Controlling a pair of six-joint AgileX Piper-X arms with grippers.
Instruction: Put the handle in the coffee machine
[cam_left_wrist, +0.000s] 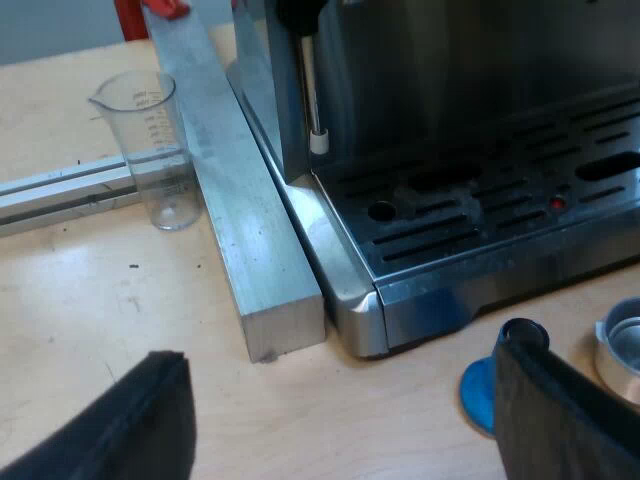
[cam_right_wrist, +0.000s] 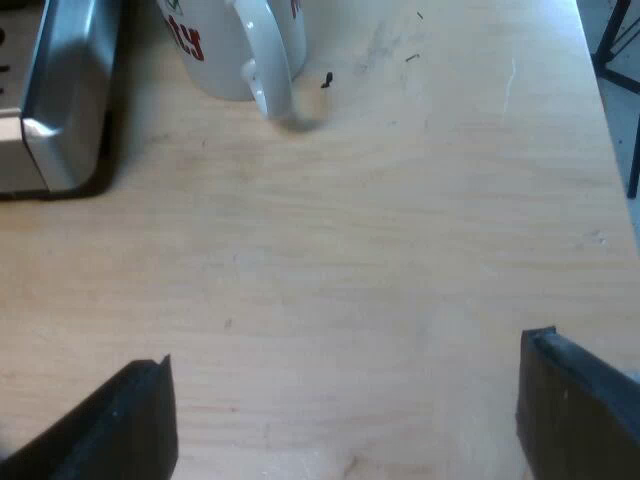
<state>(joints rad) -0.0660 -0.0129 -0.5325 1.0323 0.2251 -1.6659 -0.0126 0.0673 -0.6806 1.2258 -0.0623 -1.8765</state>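
A workshop or lab bench: bare wooden tabletop (cam_right_wrist: 400, 250), aluminium bar (cam_left_wrist: 245, 230) beside the espresso machine (cam_left_wrist: 480, 200).

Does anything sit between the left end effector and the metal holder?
Yes. The blue tamper sits between the open left end effector and the metal holder, close beside the holder, so it likely crowds the approach.
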